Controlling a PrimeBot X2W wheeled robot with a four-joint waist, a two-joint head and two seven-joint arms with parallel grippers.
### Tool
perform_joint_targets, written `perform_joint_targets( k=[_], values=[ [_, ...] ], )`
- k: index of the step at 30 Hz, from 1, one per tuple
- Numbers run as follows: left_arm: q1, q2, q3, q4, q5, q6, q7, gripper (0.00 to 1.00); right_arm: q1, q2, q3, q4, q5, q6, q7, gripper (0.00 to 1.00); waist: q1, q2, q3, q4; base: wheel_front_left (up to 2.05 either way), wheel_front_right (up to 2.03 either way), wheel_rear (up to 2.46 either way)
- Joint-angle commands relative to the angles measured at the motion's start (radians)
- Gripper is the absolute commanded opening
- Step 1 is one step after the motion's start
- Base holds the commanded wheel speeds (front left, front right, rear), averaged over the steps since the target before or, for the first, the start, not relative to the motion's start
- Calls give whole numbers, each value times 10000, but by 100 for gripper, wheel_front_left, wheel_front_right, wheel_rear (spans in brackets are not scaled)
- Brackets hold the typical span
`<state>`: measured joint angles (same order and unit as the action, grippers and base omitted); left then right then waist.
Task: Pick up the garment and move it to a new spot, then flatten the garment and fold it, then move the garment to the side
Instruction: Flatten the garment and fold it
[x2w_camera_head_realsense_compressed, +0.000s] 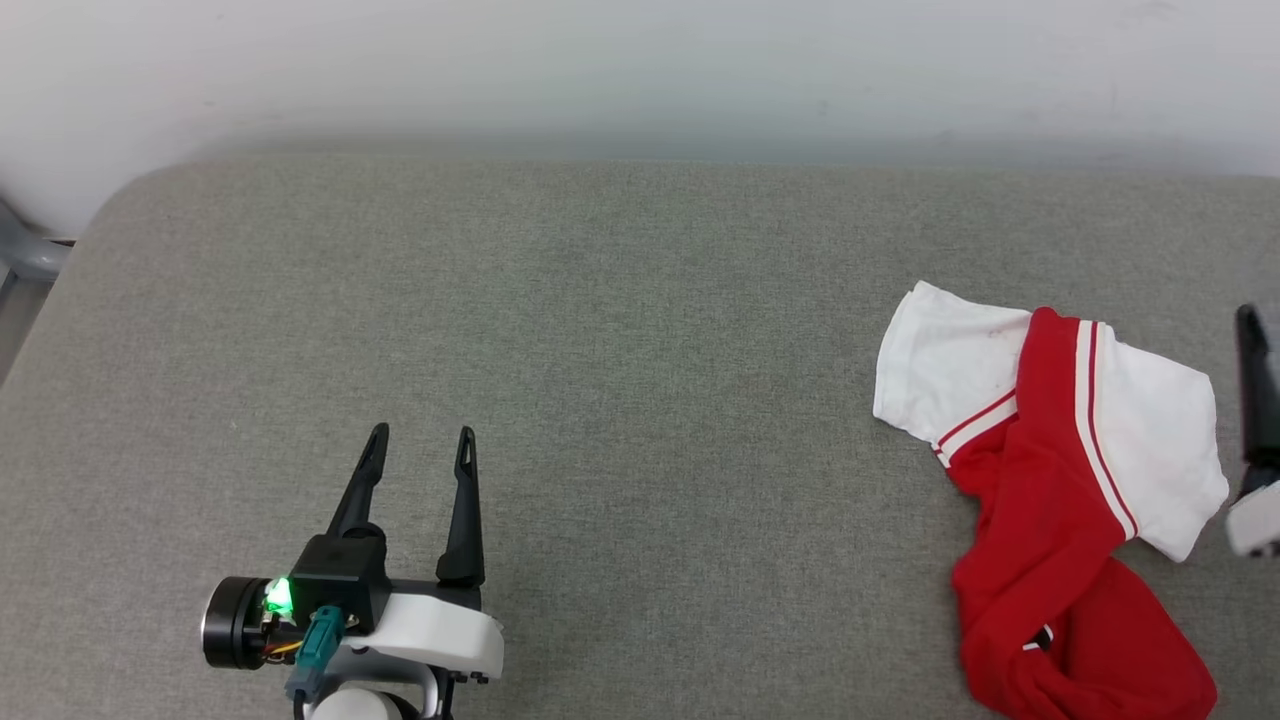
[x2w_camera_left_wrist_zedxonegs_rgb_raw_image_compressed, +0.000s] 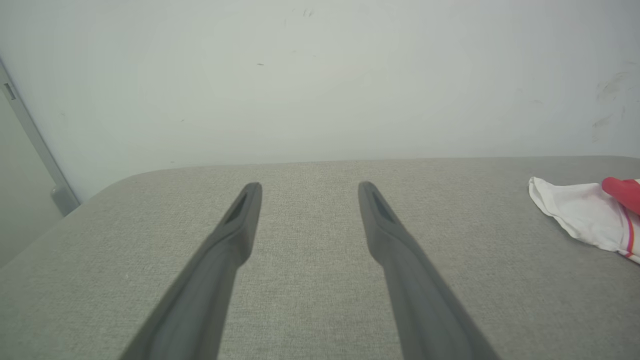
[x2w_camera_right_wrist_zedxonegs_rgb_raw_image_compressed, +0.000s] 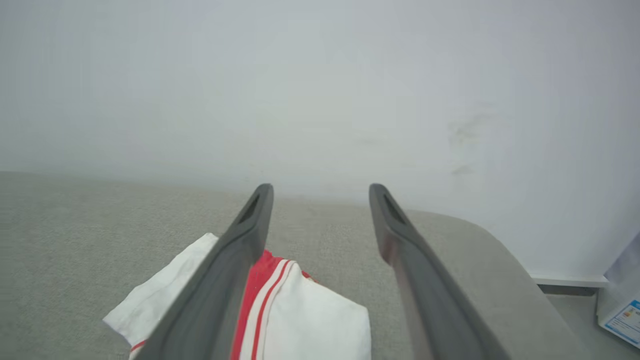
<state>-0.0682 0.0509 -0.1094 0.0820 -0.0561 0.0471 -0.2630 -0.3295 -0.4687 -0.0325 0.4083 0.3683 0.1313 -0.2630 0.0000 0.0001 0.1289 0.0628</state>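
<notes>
The garment (x2w_camera_head_realsense_compressed: 1050, 500) lies crumpled at the right of the grey surface, red body bunched toward the front, two white sleeves with red-and-white stripe trim toward the back. Its print is hidden. One white sleeve of the garment (x2w_camera_left_wrist_zedxonegs_rgb_raw_image_compressed: 585, 215) shows at the right edge of the left wrist view. My left gripper (x2w_camera_head_realsense_compressed: 420, 445) rests open at the lower left, far from the cloth, nothing between its fingers (x2w_camera_left_wrist_zedxonegs_rgb_raw_image_compressed: 240, 220). At the far right edge my right gripper (x2w_camera_right_wrist_zedxonegs_rgb_raw_image_compressed: 320, 192) stands open above the garment (x2w_camera_right_wrist_zedxonegs_rgb_raw_image_compressed: 310, 315), with one dark finger (x2w_camera_head_realsense_compressed: 1255, 385) in the head view.
The grey fabric surface (x2w_camera_head_realsense_compressed: 620, 380) has rounded back corners and meets a pale wall (x2w_camera_head_realsense_compressed: 640, 70). A grey metal frame (x2w_camera_head_realsense_compressed: 25, 255) stands off the left back corner. Off the right edge a white box (x2w_camera_right_wrist_zedxonegs_rgb_raw_image_compressed: 622, 310) sits on the floor.
</notes>
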Motion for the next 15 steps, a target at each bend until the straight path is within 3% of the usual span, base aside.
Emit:
perform_joint_targets(
  k=[1,4,7,11,15],
  values=[
    [70,-12,29,-39,43,-30,-27,100,370,315,-249,-490,-351,-10,-21,100,0,-1,-17,9,0,0,0],
    [62,-10,23,-48,82,-43,-27,100,772,944,-678,-1764,-1119,-10,-22,100,0,-1,-49,43,0,0,0],
    [49,-10,-11,-67,71,-59,-27,100,829,1163,-584,-2690,-1560,-10,185,100,0,-1,-64,100,0,0,0],
    [-16,-10,-88,-107,6,-30,-27,100,117,890,51,-3388,-1810,-10,934,100,0,-1,21,230,0,0,0],
    [-114,-10,-156,-129,-43,-10,-27,100,-829,401,1242,-3435,-1348,-10,2137,100,0,-1,173,392,0,0,0]
  ],
)
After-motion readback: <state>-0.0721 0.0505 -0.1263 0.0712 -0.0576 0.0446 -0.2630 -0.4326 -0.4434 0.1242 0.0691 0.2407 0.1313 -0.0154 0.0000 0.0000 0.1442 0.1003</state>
